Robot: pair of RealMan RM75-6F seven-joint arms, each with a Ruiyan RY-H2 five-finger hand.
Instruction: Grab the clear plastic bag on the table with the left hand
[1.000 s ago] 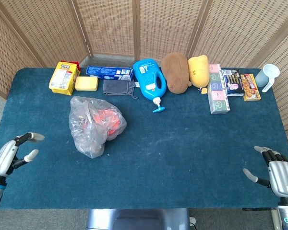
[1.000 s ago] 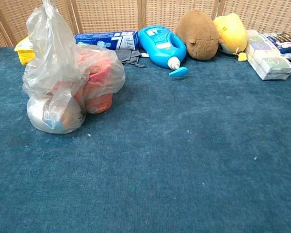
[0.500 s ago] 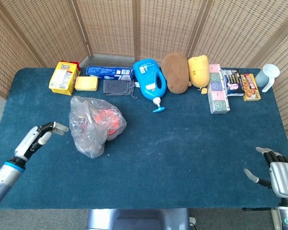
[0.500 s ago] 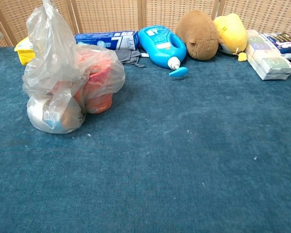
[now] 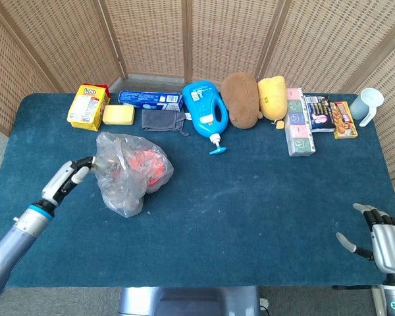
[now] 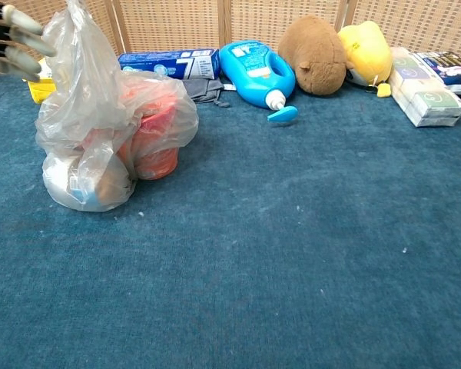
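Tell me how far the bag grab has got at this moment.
Done: the left hand is beside the clear plastic bag, fingertips at its upper left edge. In hand: closing in, fingers apart; no grip shows. Left: close on the bag and lift. The right hand hovers open above the table near its right edge.

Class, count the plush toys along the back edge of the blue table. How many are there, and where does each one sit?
2. The brown rounded plush toy lies just right of the blue detergent bottle; the yellow plush toy lies against the brown one's right side. None seems hidden.
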